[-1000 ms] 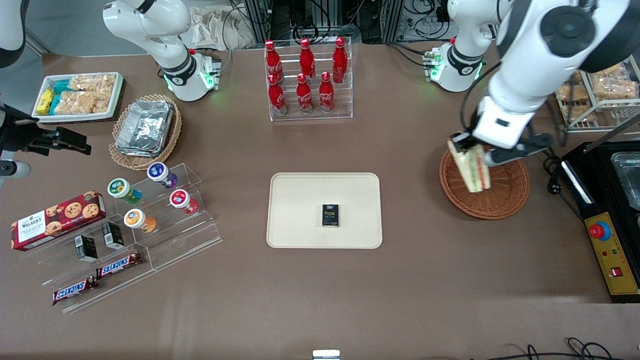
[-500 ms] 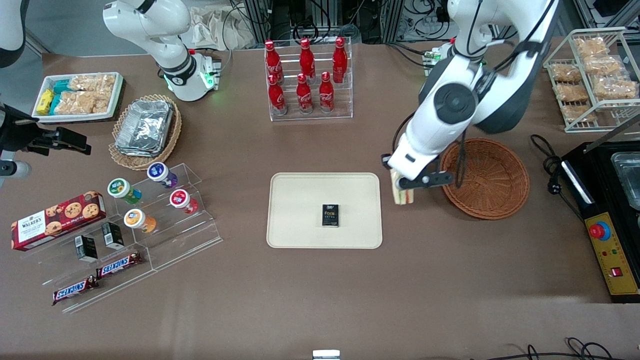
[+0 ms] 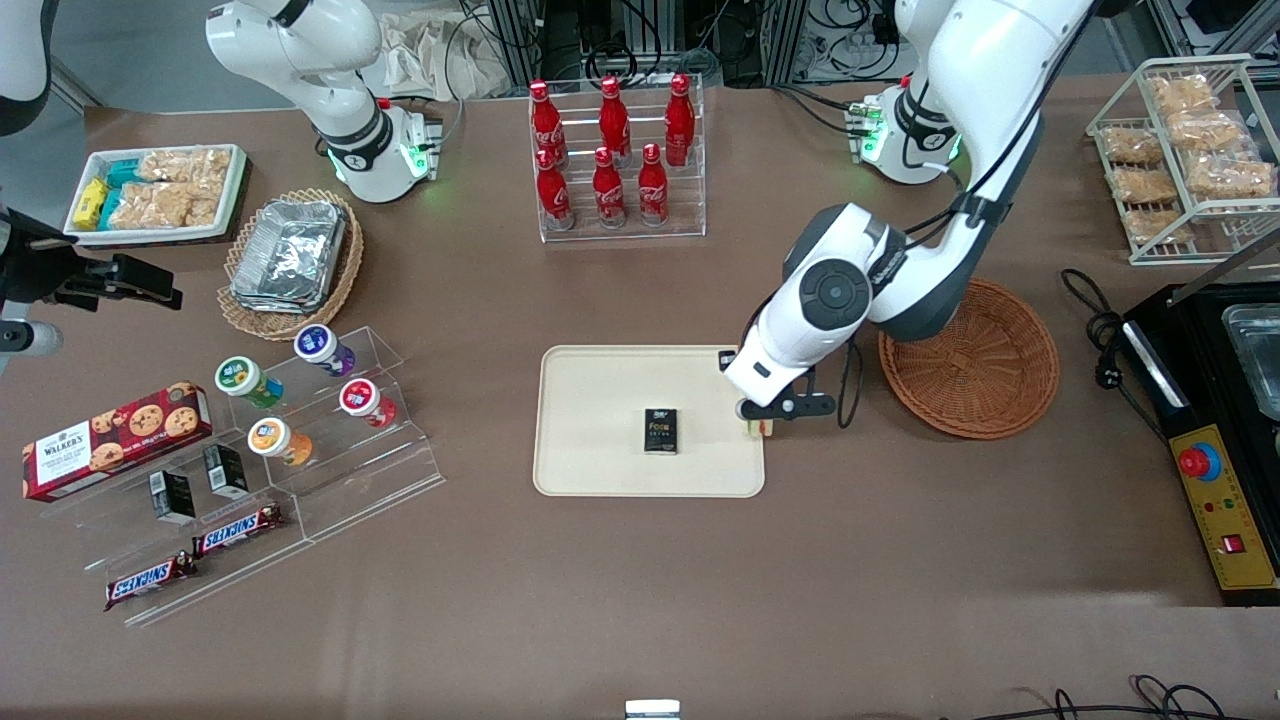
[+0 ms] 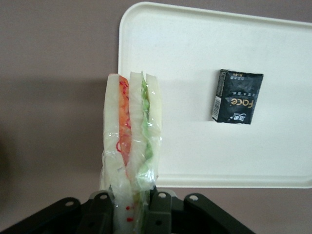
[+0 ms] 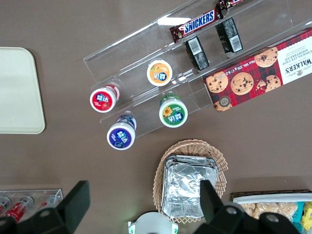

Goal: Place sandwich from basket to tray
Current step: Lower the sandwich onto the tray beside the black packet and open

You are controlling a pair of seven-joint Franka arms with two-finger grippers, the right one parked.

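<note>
Front view overlooks the whole table; both wrist views look down, sharing the tray (image 3: 600,400).

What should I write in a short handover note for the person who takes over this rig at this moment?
Tool: shut on the sandwich, holding it above the edge of the tray nearest the basket.
Sandwich: wrapped in clear film, layers upright, partly over the tray and partly over the table.
Basket: holds nothing now.
Tray: flat on the table, with a small black packet near its middle.
Done: the sandwich is picked and carried to the tray.
Left: probably move a little farther over the tray, clear of the black packet, lower, open the tool, and withdraw.
</note>
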